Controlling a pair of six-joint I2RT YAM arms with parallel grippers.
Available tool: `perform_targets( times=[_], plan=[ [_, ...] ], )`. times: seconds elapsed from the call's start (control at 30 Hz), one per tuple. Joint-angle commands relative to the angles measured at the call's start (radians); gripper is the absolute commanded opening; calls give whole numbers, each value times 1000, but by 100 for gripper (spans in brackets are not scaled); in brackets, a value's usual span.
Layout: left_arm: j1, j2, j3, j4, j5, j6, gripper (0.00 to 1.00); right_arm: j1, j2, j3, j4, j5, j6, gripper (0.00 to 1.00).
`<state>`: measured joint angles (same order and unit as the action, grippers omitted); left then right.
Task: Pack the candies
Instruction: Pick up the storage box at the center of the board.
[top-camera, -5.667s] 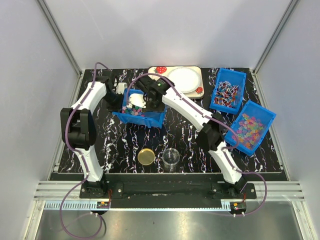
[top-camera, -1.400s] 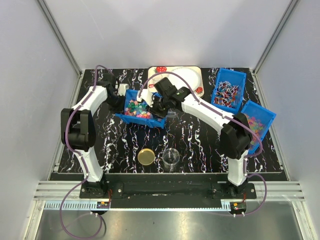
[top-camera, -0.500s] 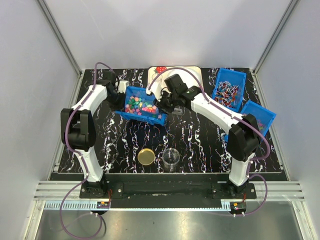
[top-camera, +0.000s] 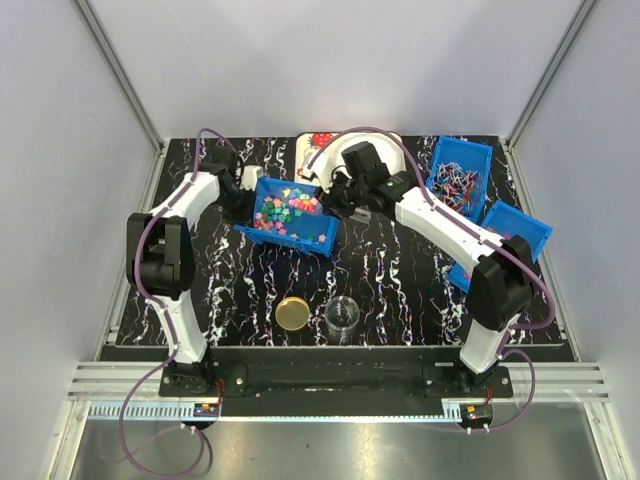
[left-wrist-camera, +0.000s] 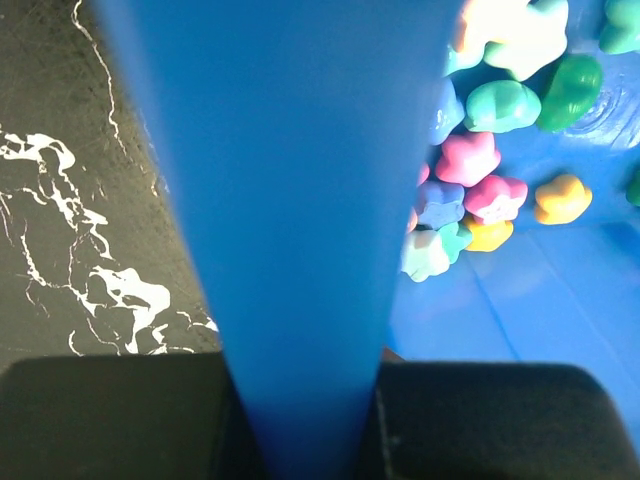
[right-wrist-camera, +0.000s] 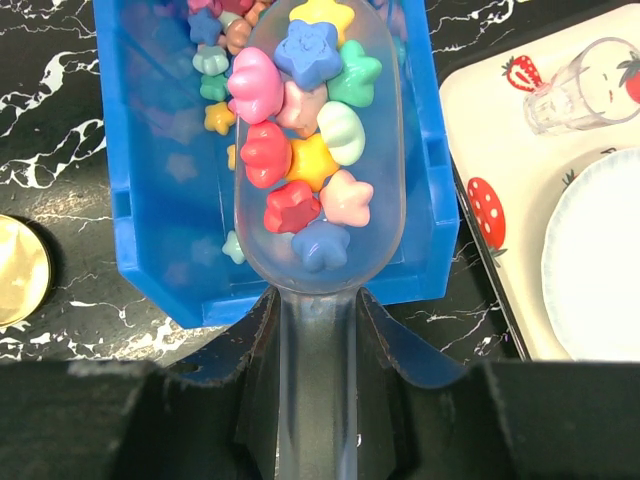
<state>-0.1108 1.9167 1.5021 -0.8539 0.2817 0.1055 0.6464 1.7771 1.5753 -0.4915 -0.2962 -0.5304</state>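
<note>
The left jaws were clenched on the 9 o'clock wall of the blue bin (top-camera: 295, 238). The right jaws grasped a clear scoop (right-wrist-camera: 381, 215) heaped with candies (right-wrist-camera: 268, 156), over the bin, toward 11 o'clock on the bench (top-camera: 390, 285).

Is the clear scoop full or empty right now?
Full. The scoop carries a heap of star-shaped candies, over the blue bin.

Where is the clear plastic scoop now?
In the right wrist view's centre, the right gripper holds the clear plastic scoop of candies over the blue plastic bin.
</note>
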Motion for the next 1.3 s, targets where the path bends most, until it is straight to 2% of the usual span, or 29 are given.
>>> perform_targets(
  times=[0.0,0.6,1.27],
  plan=[
    [-4,-33,6,87,66,-9,0,-11,-68,-11,60,-6,10,0],
    [-9,-28,-66,104,48,-7,0,-13,-140,-77,68,-27,-3,0],
    [-9,-19,-75,121,40,-6,0,-11,-386,-254,-15,-67,-43,0]
  ],
)
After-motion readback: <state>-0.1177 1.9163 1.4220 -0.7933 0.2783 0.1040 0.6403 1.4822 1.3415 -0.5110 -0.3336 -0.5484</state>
